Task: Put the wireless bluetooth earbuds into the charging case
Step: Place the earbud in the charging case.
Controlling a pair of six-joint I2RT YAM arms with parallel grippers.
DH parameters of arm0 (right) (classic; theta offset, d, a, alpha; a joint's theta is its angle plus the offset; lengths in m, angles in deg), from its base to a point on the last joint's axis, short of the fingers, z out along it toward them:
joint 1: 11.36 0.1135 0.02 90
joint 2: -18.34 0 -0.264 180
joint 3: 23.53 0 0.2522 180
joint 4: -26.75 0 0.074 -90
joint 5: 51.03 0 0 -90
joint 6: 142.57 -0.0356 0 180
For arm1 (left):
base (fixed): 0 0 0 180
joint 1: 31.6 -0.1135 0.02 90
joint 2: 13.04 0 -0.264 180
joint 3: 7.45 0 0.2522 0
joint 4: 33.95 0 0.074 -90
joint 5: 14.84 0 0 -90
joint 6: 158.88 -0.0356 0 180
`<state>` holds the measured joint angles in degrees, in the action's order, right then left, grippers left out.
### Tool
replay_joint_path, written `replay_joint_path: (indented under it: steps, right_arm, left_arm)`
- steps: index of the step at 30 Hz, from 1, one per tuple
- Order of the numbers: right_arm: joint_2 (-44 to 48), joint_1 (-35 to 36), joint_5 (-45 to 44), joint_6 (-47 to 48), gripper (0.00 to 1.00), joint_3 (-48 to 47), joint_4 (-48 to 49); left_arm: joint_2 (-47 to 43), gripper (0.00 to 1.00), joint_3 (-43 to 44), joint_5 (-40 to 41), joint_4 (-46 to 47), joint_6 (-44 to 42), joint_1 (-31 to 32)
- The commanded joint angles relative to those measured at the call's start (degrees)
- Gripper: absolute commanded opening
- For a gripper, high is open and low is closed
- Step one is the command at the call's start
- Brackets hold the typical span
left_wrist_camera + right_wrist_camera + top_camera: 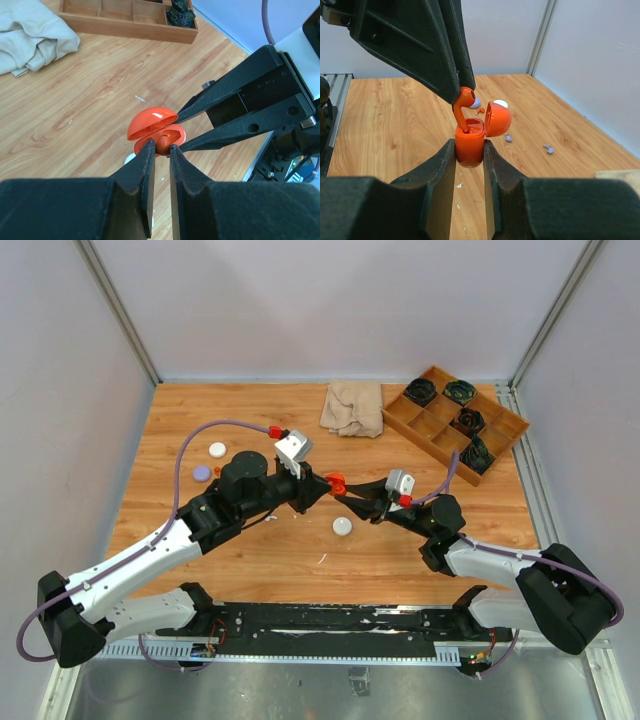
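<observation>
Wood-grain table point(260, 560) inside pale walls point(330, 300). At the far side lie a crumpled beige cloth point(352, 407) and a wooden tray point(415, 420) with dividers, dark objects point(460, 392) in several of its compartments. Both arms reach inward and meet above the table's centre. Right gripper point(469, 146): both fingers pressed against the sides of the orange charging case point(150, 125), which is held off the wood, upright, with its lid hinged open to one side. Left gripper point(162, 147): fingers nearly together, pinching the orange earbud point(461, 112) by its head. The stem points down and its tip is just inside the open case; the earbud is not seated, most of it standing above the rim. The two sets of fingertips are very close at the case, coming in from opposite sides. On the wood beyond the case in the right wrist view lie two pale purple earbuds point(508, 137), apart from each other, and a small orange piece point(480, 110) too small to identify. In the top view, a white puck point(343, 526) rests just nearer than the grippers. A second white puck point(217, 449) and a purple puck point(202, 472) lie near each other on the left.
</observation>
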<state>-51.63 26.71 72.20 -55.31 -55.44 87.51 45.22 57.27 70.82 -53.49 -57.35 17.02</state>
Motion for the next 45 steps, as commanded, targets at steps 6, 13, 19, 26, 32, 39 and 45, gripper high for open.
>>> replay_joint_path:
  steps: [6, 13, 19, 26, 32, 39, 45]
  right_arm:
    - [0.4, -0.7, 2.0, -0.8, 0.01, -0.6, 3.9]
    - [0.5, -0.7, 3.3, -1.2, 0.01, -0.8, 4.0]
    - [0.8, -1.0, 5.9, -2.8, 0.01, -0.9, 5.2]
    - [0.3, -2.2, 7.8, -6.9, 0.01, -0.7, 9.6]
    - [-0.2, -2.6, 8.7, -8.0, 0.01, -0.7, 10.9]
    - [-0.6, -2.8, 9.4, -8.4, 0.01, -0.7, 11.0]
    - [-1.3, -3.5, 8.2, -8.3, 0.01, -0.1, 11.3]
  left_arm:
    - [1.1, 0.12, 0.9, -2.9, -1.1, -2.8, 0.5]
    - [1.9, 0.15, 1.9, -5.7, -0.6, -5.4, 0.5]
    - [2.1, 0.17, 1.8, -8.3, 0.0, -7.2, 0.5]
    - [0.8, 0.21, 0.5, -9.6, 0.5, -8.2, 0.5]
    - [0.5, 0.28, 0.1, -11.0, 0.7, -8.8, 0.5]
    - [-0.1, 0.36, -0.1, -11.4, 1.4, -8.5, 0.5]
    - [-2.7, 0.53, -0.2, -11.1, 3.1, -6.6, 0.5]
